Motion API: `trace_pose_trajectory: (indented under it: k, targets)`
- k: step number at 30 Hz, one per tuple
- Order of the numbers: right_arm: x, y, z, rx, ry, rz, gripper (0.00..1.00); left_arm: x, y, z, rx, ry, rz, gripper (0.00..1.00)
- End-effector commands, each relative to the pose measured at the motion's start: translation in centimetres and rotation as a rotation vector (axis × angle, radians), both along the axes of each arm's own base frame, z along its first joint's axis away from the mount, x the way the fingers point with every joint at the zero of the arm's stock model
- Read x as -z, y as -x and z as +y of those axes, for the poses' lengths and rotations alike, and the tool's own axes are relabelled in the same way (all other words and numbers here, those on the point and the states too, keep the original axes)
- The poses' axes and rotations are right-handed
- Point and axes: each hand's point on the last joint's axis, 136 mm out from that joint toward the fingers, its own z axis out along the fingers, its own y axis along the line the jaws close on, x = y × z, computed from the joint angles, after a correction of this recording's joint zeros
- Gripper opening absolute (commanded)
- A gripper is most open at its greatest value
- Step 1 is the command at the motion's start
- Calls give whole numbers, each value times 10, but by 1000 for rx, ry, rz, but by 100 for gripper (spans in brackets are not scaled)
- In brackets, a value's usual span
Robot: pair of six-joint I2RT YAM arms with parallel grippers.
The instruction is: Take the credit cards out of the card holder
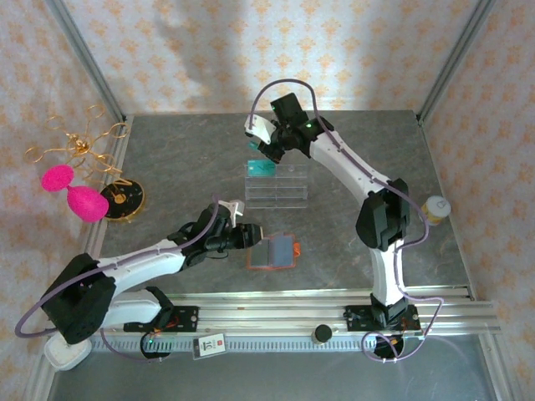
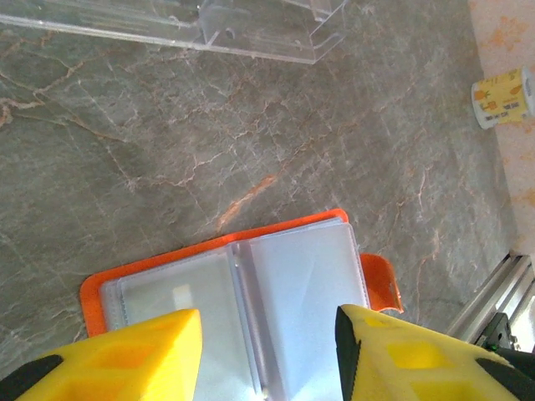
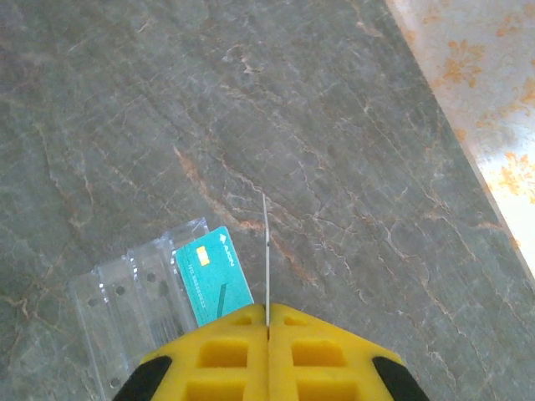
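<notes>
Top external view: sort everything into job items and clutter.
Job: card holder; teal card; card pinched in right end effector; clear rack.
Lying about: pink toy; gold wire ornament; black-gold disc; small yellow container.

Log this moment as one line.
left gripper open over card holder | right gripper shut on thin card | teal card at clear rack

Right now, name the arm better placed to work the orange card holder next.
Left: the left gripper hangs open over the card holder; the right gripper is shut on a thin card near the clear rack.
</notes>
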Motion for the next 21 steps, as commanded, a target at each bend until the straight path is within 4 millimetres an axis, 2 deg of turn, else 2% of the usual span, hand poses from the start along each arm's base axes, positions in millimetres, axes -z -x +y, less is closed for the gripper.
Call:
trace_pose_trajectory:
  k: [1, 15, 21]
  targets:
    - [-1, 8, 3, -84, 21, 12, 0, 0, -2, -4, 28, -3, 18, 46]
    - [37, -2, 4, -91, 90, 54, 0, 9, -4, -10, 39, 5, 52, 45]
    - [46, -7, 3, -79, 108, 58, 0, 10, -3, -9, 38, 6, 53, 44]
